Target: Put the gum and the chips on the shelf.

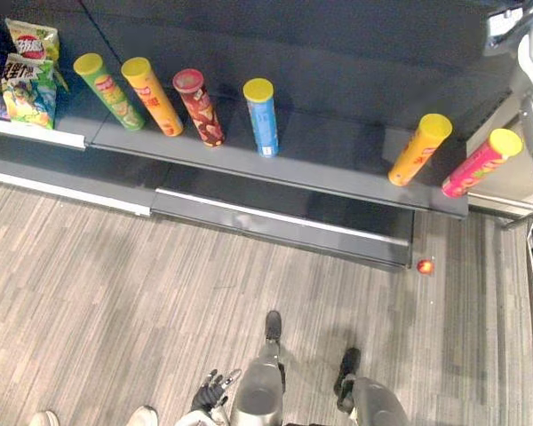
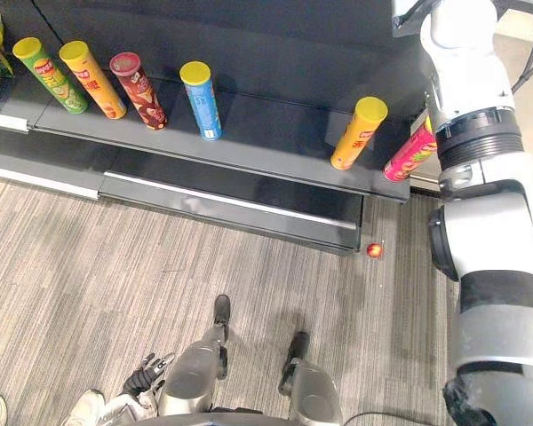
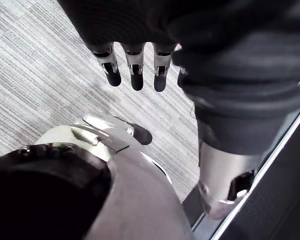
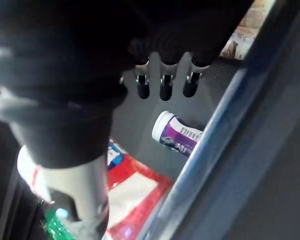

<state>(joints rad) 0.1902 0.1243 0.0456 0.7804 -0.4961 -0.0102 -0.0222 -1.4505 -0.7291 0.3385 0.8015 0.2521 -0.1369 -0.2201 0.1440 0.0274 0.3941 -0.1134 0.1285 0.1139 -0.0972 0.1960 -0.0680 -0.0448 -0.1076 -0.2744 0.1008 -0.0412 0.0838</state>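
A gum bottle (image 4: 177,135) stands upright on a dark grey shelf board (image 4: 135,120). It has a white cap and a purple label with white print that is too blurred to read. The right hand (image 4: 163,82) is held out about level near it with its fingers straight and close side by side, holding nothing and clear of the bottle. A red and white packet (image 4: 135,195) lies just beside the bottle.

On a low dark shelf (image 1: 338,169) six chip tubes stand in a row, from the robot's left: a green tube (image 1: 109,90), an orange tube (image 1: 153,96), a dark red tube (image 1: 199,106) and a blue tube (image 1: 262,116). Then, well apart, come a yellow-orange tube (image 1: 418,149) and a pink tube (image 1: 481,163) at the right end. All have yellow lids, except the dark red tube, whose lid is red. Their labels are too small to read. Bright chip bags (image 1: 27,75) sit at the far left.

A small red ball (image 1: 425,265) lies on the wood-grain floor (image 1: 115,293) by the shelf's base. The left hand (image 1: 215,388) hangs low, its fingers loosely spread and empty. A person's pale shoes (image 1: 142,415) show nearby.
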